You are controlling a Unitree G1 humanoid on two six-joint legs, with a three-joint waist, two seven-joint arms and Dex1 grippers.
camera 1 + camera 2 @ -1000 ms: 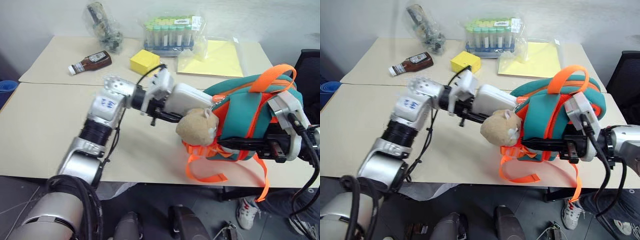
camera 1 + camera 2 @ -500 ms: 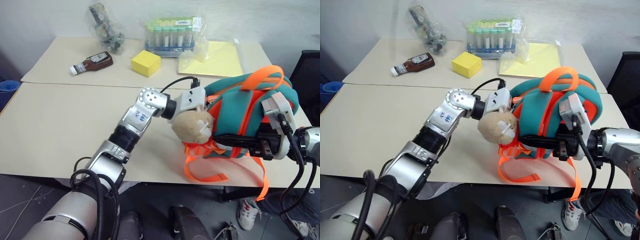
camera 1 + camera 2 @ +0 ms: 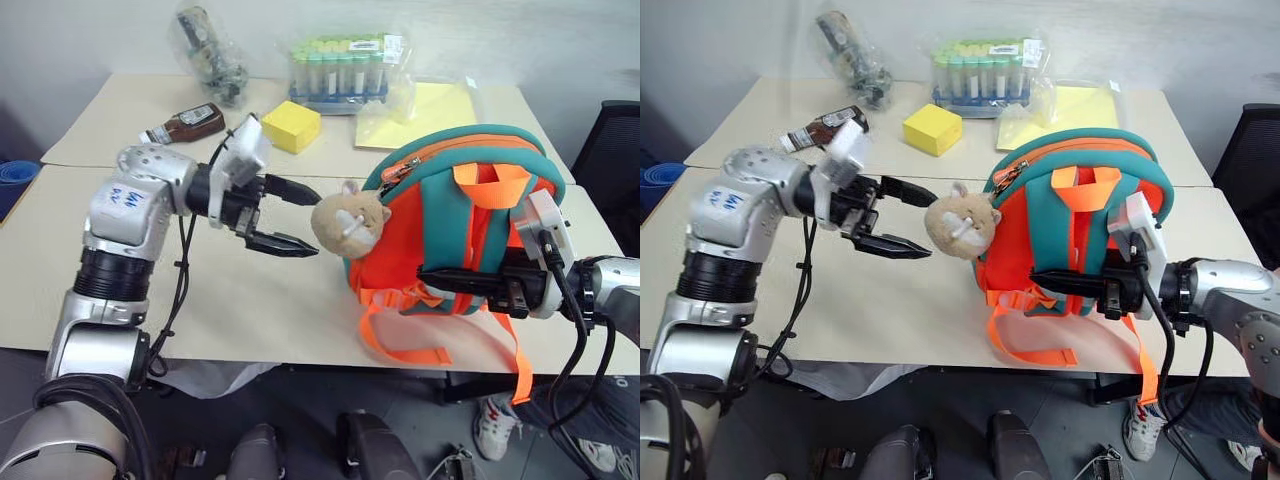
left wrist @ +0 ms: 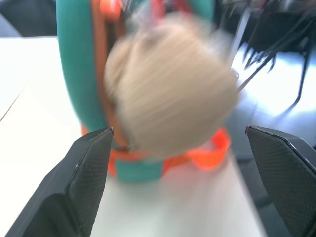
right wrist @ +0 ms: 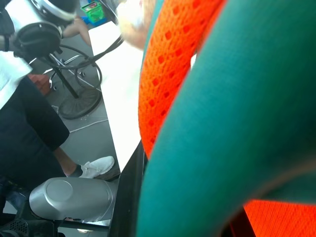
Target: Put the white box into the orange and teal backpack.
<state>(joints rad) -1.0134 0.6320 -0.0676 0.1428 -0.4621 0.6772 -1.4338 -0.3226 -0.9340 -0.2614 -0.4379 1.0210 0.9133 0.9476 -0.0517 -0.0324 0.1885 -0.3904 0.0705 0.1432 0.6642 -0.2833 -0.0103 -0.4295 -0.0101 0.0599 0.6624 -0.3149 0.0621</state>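
Behind backpack (image 3: 450,230) — yellow cube (image 3: 291,126), sauce bottle (image 3: 186,123), tube rack (image 3: 338,72).

Tables: two beige tables (image 3: 120,270) are seen pushed together, a seam running between near and far.
Backpack: the backpack (image 3: 450,230) is stood upright on the near table, close to its front edge, with orange straps (image 3: 400,345) trailed over that edge.
Cube: a yellow cube (image 3: 291,125) is set on the far table, near the seam.
Bottle: a brown sauce bottle (image 3: 185,124) is laid on its side, left of the cube.
Tubes: a wrapped rack of green-capped tubes (image 3: 340,70) is placed at the back.
Bag: a clear bag (image 3: 208,50) of dark items is seen at the far left.
Sheet: a yellow sheet (image 3: 430,118) in plastic is laid flat beside the tubes.
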